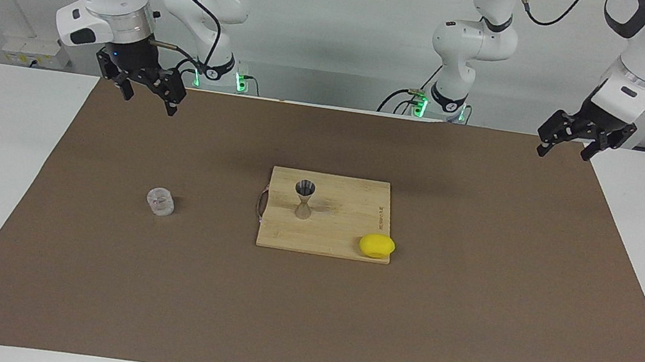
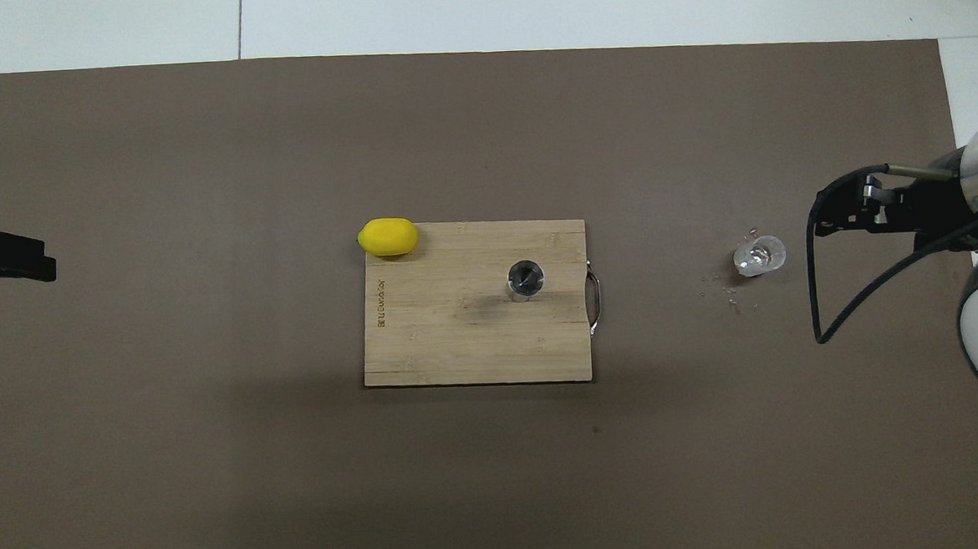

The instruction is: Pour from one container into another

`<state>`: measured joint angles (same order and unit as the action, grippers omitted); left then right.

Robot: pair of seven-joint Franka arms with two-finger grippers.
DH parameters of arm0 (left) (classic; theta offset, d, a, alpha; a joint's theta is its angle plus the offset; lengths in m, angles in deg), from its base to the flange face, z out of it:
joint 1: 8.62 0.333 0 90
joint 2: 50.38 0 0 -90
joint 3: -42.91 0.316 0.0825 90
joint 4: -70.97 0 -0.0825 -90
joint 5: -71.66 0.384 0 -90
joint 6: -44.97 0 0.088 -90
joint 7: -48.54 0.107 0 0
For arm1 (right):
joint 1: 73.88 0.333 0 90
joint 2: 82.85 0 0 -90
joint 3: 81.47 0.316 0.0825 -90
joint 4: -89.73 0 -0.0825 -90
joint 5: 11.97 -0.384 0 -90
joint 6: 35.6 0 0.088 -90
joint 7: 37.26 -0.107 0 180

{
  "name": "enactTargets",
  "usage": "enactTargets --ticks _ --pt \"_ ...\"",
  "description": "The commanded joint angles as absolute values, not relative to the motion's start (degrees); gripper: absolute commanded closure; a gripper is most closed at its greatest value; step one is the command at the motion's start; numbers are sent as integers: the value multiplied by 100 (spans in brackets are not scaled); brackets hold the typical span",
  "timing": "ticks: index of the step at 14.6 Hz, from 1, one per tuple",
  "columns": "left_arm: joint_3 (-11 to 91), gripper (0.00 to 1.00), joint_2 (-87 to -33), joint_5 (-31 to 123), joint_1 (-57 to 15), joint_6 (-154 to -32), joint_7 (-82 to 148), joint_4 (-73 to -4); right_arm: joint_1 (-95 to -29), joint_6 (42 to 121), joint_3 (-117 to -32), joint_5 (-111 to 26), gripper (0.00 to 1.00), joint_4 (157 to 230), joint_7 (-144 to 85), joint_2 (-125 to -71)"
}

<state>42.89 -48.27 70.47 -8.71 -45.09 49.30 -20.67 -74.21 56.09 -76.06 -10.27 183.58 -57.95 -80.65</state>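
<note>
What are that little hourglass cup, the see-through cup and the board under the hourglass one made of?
Hourglass cup: looks like brushed steel, grey with a dull metallic sheen. See-through cup: clear, the brown mat shows through; glass probably, though clear plastic is possible. Board: pale wood or bamboo, with visible lengthwise grain strips and a matte finish.

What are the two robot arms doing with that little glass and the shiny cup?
Right now neither arm is holding anything. The right gripper hangs open in the air over the mat's edge nearest the robots, and the left gripper waits open at its own end. The small glass tumbler stands alone on the brown mat, toward the right arm's end, with a few drops of water beside it. The steel jigger stands upright on the wooden board, and a lemon sits at the board's corner.
</note>
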Motion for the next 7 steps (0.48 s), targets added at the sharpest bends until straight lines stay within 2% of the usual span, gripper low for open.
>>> enactTargets --ticks 1,7 --pt "4273 0 -4677 7113 -844 -4600 4863 -2228 -7476 5537 -7594 -1021 0 18413 -5520 -7968" --pt "4273 0 -4677 7113 -835 -4600 4871 -2228 -7476 5545 -7594 -1047 0 18413 -5414 -7968"
